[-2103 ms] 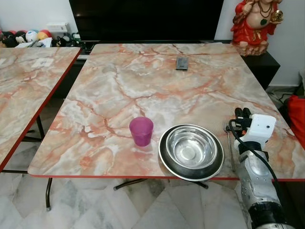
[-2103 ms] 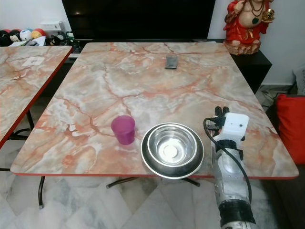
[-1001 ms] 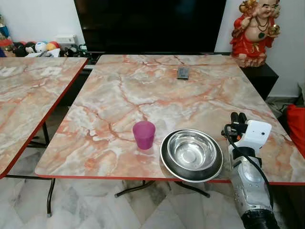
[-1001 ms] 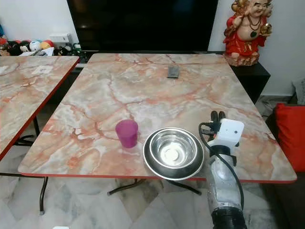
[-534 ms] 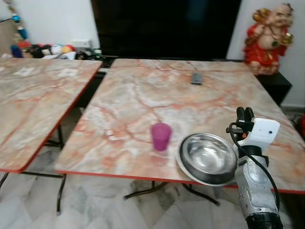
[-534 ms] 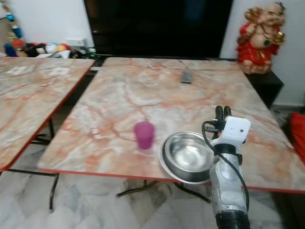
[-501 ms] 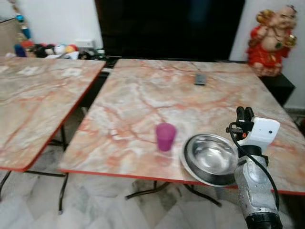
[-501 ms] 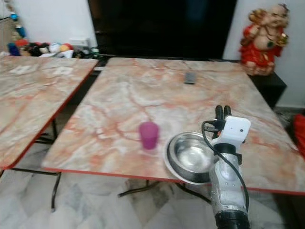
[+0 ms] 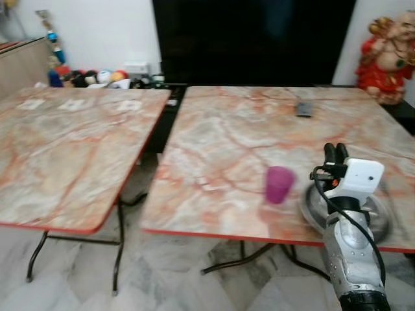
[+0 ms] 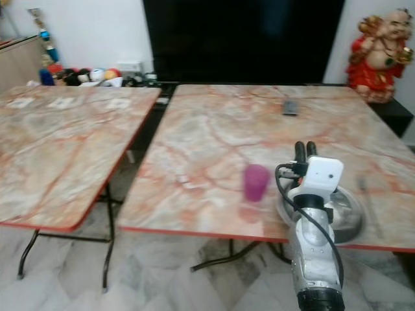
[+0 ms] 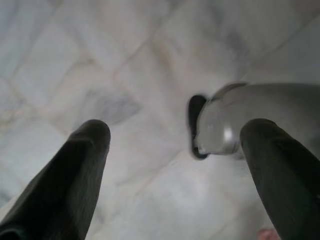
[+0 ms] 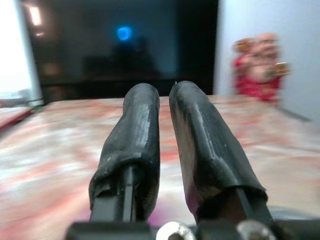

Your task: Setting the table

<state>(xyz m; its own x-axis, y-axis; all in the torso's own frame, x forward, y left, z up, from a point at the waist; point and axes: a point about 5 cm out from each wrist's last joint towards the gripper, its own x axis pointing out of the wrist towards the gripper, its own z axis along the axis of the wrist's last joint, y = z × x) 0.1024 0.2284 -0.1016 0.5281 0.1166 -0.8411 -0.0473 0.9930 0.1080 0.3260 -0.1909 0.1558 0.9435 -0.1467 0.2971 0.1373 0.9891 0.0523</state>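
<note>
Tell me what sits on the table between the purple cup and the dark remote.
Nothing: between the purple cup and the remote the marble table is bare, as both eye views show.

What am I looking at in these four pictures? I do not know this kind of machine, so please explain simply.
A walking robot is setting a table. Two pictures come from its head camera and show one scene: a marble-pattern table with a purple cup, a steel bowl partly hidden by the silver right arm, and a dark remote farther back. A second table stands to the robot's left, and a red statue at the back right.

The other two come from wrist cameras. The right tool has its two black fingers nearly together, holding nothing. The left tool hangs open over the floor tiles.
</note>
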